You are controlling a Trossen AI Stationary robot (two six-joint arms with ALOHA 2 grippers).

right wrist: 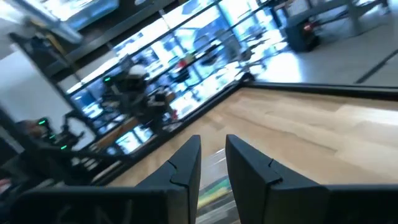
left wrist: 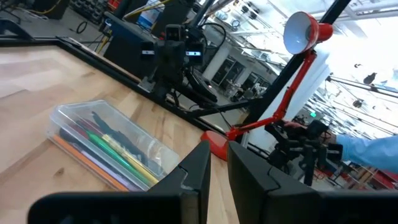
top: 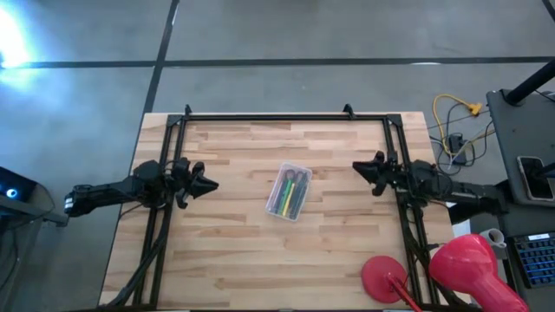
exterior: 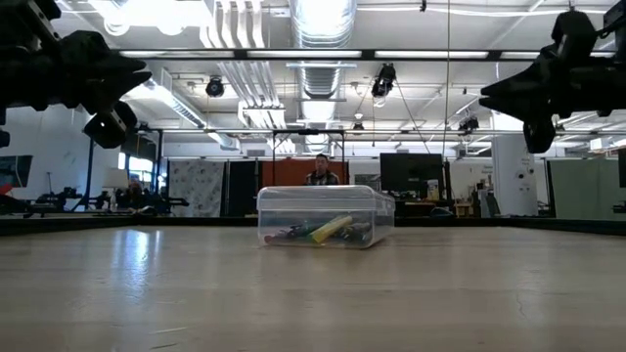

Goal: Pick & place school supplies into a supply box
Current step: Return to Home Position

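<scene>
Dark fingers on left tool [top: 205,184] and right tool [top: 364,171] alike: narrowly parted, gripping nothing, raised well off the tabletop [top: 225,260]. Between the two, well apart from each, the supply box [top: 289,191], lid apparently on, flat on the wood, green pen [top: 284,195] and yellow pen [exterior: 331,229] lying inside. Probably light, stiff and slick-walled; best taken gently across the narrow width. Beyond the right tool, a red lamp base [top: 386,279]; around everything, a black frame [top: 286,117]. No obstacle between box and either tool.
</scene>
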